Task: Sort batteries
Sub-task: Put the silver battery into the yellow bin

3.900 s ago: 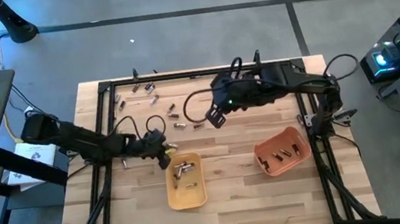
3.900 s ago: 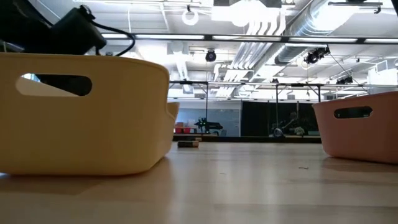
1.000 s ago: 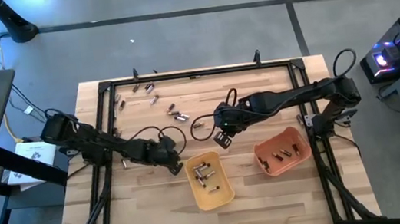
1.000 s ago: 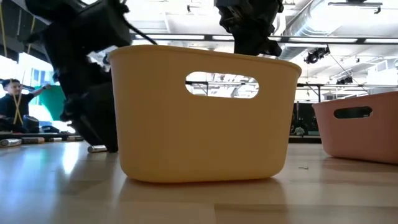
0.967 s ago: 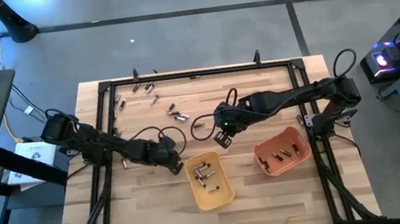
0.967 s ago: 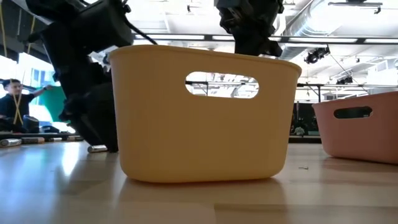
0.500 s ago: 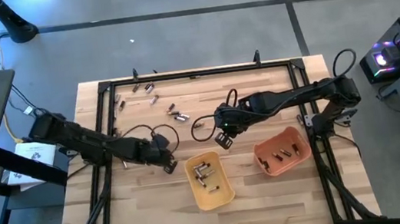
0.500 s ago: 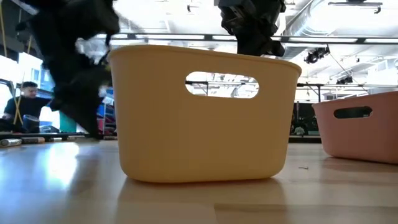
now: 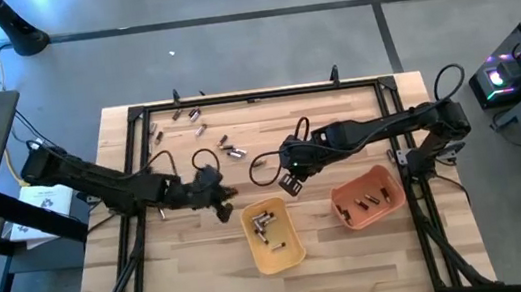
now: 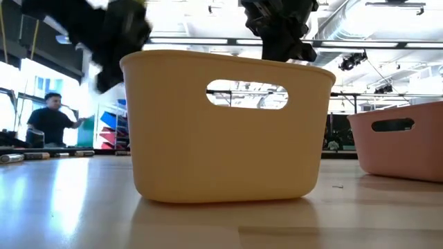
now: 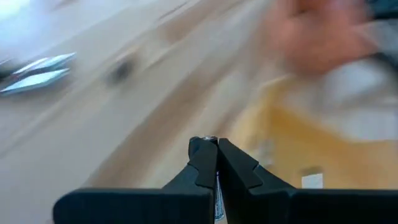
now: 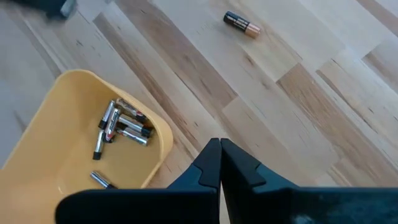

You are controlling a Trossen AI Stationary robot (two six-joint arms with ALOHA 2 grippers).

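Note:
Loose batteries (image 9: 199, 124) lie on the table's far left part, and a dark coppery one (image 12: 241, 25) lies apart, nearer the middle. Several silvery batteries (image 12: 118, 127) rest in the yellow tray (image 9: 290, 253), and a few are in the orange tray (image 9: 390, 212). My left gripper (image 9: 221, 209) hangs just left of the yellow tray's far end, shut on a small silvery battery. In the low view it is a dark blur (image 10: 104, 76) above the table. My right gripper (image 9: 290, 180) hovers shut with nothing in it, beyond the yellow tray's far end (image 12: 219, 146). My left gripper pinches a small silvery battery between its two fingers. Only a bright end (image 11: 209, 138) shows at the fingertips, with a thin sliver in the slit between them. The fingers slant down toward the yellow tray, and the battery is lifted clear of the table.
A black frame (image 9: 254, 96) runs around the wooden table top. Cables loop over the table by both arms (image 9: 263, 161). A person (image 10: 52, 121) stands in the room beyond the table. Bare wood lies between the two trays and along the near edge.
My left gripper has shut at the table beside the yellow tray's left end, then risen and tipped up toward level. The battery that lay on the wood by its fingers in the low view is gone from there.

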